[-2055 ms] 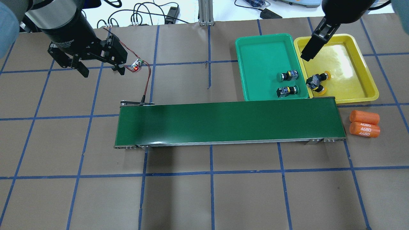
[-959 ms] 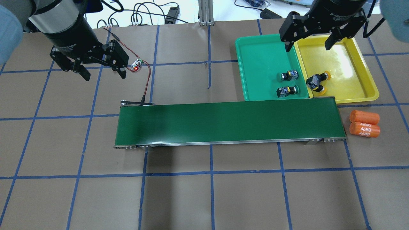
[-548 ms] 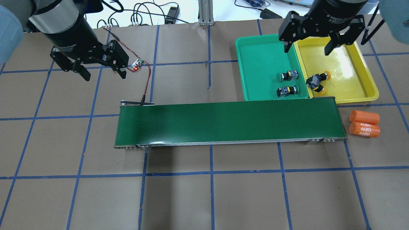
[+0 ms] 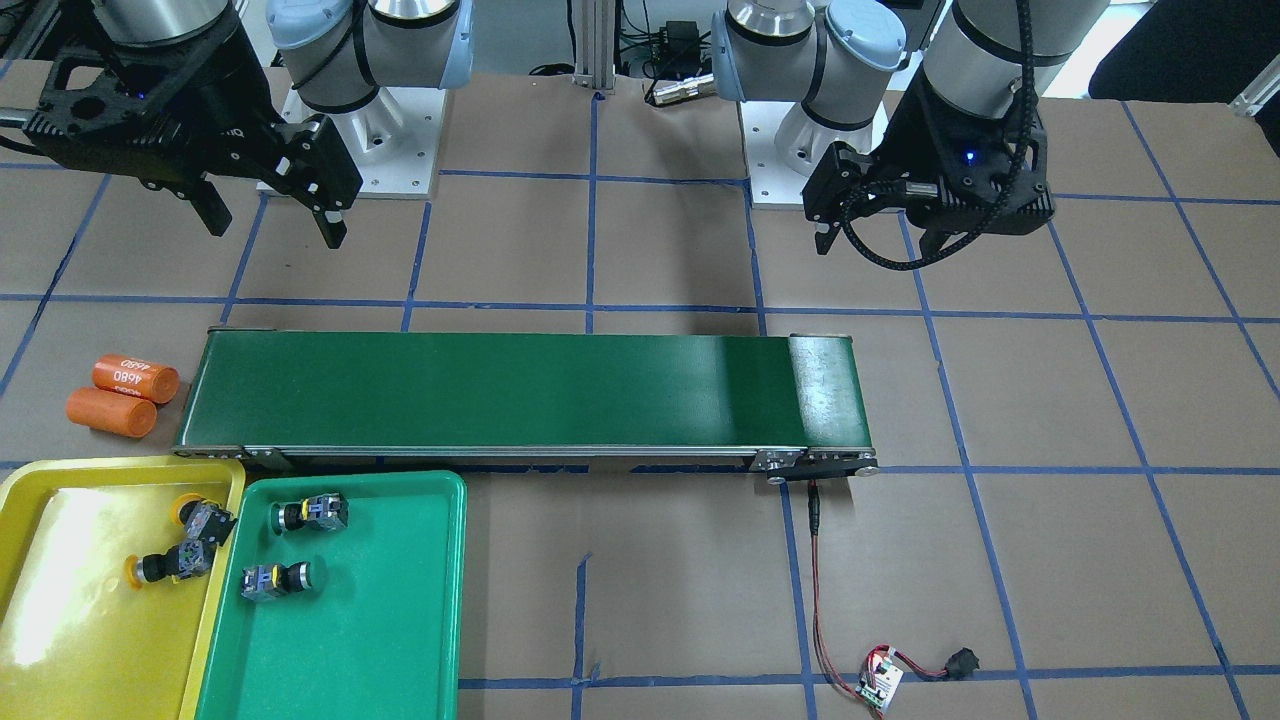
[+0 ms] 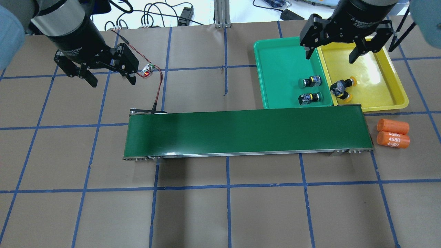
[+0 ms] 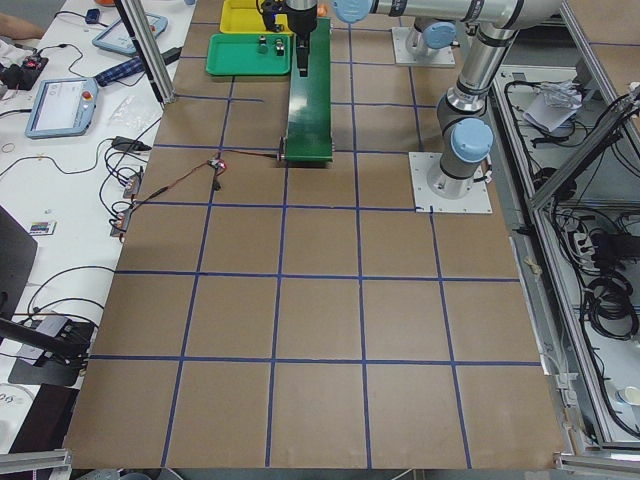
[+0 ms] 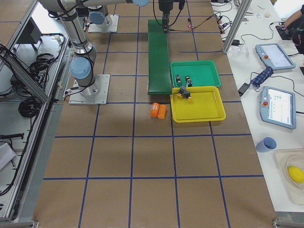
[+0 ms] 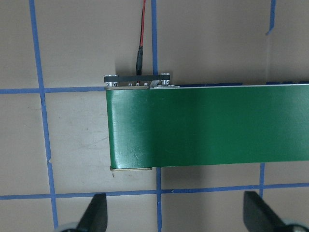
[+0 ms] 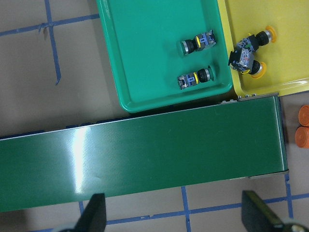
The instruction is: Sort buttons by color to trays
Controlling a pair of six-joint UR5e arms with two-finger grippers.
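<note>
Two green-capped buttons (image 5: 310, 81) (image 5: 310, 97) lie on their sides in the green tray (image 5: 279, 62). Two yellow-capped buttons (image 5: 342, 84) (image 5: 341, 95) lie touching each other at the near left corner of the yellow tray (image 5: 382, 79). All four also show in the right wrist view, the green ones (image 9: 198, 42) and the yellow ones (image 9: 251, 53). My right gripper (image 5: 330, 58) is open and empty, high over the near edge of the belt's right part. My left gripper (image 5: 111, 80) is open and empty, above the near edge of the belt's left part.
A long dark-green conveyor belt (image 5: 246, 132) lies across the middle, its right end against the trays. Two orange 4680 cylinders (image 5: 392, 133) lie right of it. A small circuit board (image 5: 147, 70) with red wires lies on the table behind the belt's left end.
My right gripper has turned from edge-on to face-on and shifted slightly, staying open. The left gripper and the buttons have barely moved.
</note>
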